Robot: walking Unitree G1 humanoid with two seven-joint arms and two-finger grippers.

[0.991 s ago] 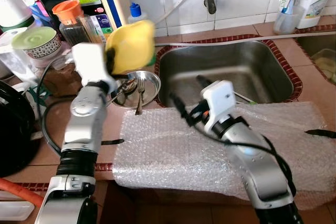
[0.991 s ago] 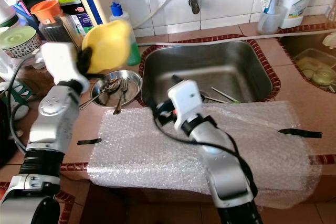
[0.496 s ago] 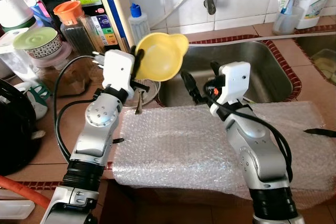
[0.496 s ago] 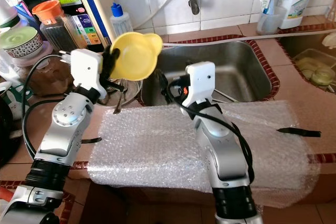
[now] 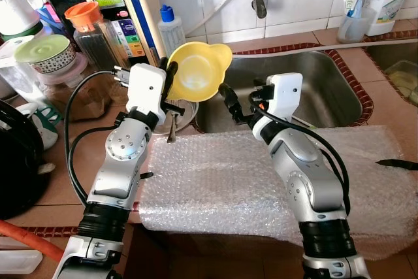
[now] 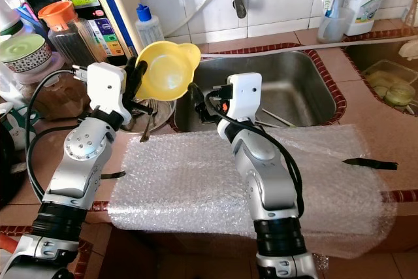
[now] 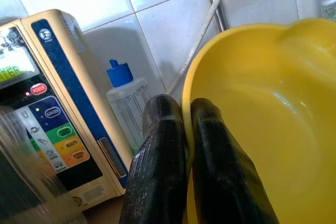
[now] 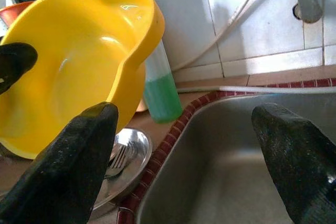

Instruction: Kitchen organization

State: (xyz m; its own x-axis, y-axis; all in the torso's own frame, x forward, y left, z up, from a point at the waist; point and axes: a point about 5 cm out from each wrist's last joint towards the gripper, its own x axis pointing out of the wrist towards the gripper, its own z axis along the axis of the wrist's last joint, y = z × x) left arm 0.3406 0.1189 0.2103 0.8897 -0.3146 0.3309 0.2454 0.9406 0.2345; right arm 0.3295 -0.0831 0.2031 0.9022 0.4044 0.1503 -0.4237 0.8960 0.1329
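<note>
Left gripper: pinches the yellow bowl by its rim, held up.
Right gripper: fingers spread wide, beside the bowl, above the sink.

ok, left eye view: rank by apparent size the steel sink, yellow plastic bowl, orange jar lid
1. Stainless steel sink
2. Yellow plastic bowl, raised nearer the camera, so it looks bigger than it is
3. Orange jar lid

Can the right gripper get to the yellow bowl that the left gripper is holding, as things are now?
Probably yes. The right gripper is open and faces the yellow bowl, which the left gripper holds up by its rim; nothing stands between them.
</note>
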